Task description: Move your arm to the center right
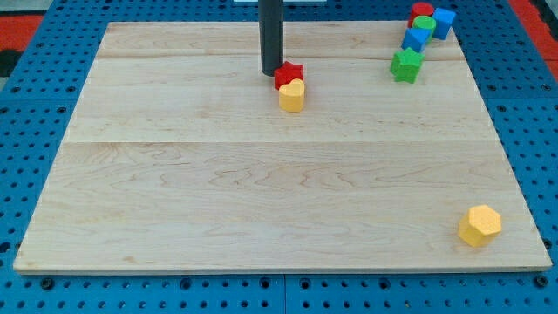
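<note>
My tip (271, 72) rests on the wooden board (174, 174) near the view's top centre. It stands just left of a red star-shaped block (289, 74), touching or nearly touching it. A yellow block (292, 96) sits right below the red star, against it. The centre right of the board lies far to the right of my tip.
A cluster sits at the view's top right: a red block (421, 12), a green round block (424, 24), a blue block (444, 22), a second blue block (416, 38) and a green star (405, 65). A yellow hexagonal block (480, 225) lies at the bottom right.
</note>
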`<action>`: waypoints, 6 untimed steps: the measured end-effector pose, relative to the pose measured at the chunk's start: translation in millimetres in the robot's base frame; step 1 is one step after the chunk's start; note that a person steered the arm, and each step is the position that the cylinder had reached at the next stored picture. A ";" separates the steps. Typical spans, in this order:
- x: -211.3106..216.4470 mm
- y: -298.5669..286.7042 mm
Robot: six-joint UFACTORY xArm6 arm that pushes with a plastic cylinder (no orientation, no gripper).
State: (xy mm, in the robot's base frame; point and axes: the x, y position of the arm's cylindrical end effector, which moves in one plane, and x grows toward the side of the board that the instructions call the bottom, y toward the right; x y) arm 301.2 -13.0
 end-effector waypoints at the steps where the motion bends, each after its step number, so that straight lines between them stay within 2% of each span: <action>1: -11.7 21.0; 2: -20.1 74.7; 4: -17.1 122.3; 6: 48.1 162.4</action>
State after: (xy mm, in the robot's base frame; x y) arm 349.4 149.4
